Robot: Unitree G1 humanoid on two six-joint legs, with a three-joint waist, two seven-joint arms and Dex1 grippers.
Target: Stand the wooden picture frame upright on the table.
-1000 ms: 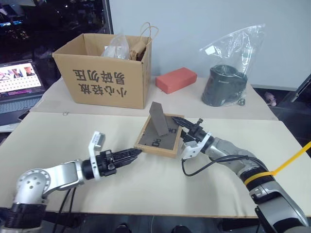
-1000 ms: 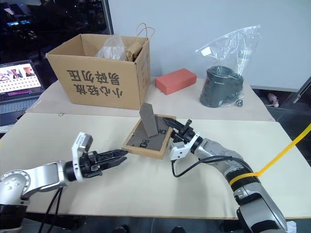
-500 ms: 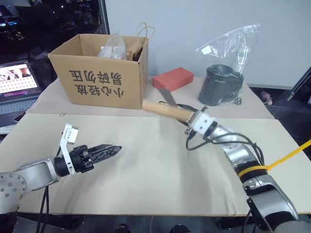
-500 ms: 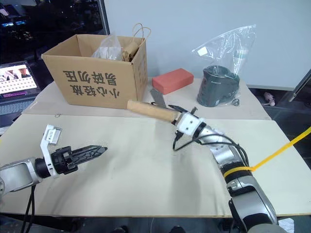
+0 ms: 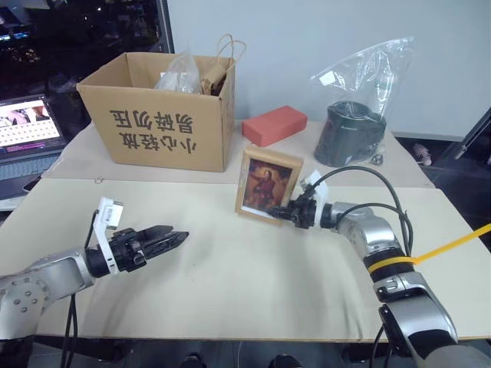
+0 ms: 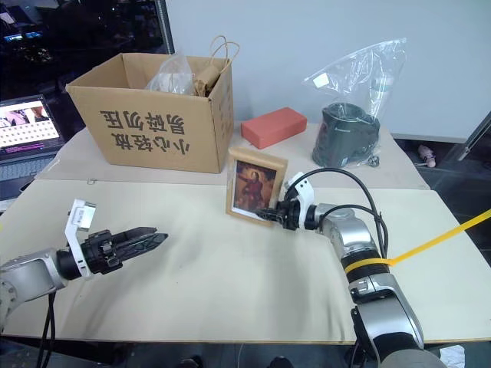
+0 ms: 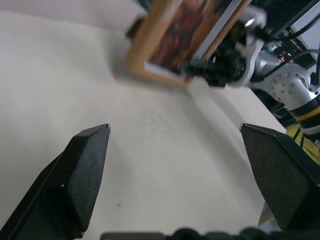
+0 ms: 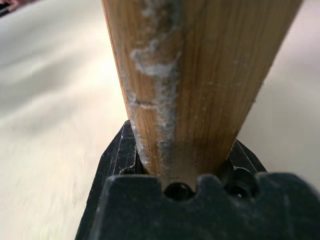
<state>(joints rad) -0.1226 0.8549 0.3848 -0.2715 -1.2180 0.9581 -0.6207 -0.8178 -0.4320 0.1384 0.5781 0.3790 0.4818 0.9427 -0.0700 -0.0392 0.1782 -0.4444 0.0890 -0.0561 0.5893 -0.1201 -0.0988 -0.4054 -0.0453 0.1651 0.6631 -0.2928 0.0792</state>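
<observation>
Right claw [image 5: 290, 214] pinches the lower right edge of the wooden picture frame [image 5: 268, 184], upright mid-desk [image 5: 230, 268] near the cardboard box [image 5: 161, 115]; it looks light, stiff and tippy, best held by its wood rim, while the left claw [image 5: 170, 238] gapes empty.

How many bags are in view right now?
3: a clear plastic bag around the dark pot at the back right, plus a paper bag and a plastic bag in the cardboard box; more may be hidden inside.
</observation>
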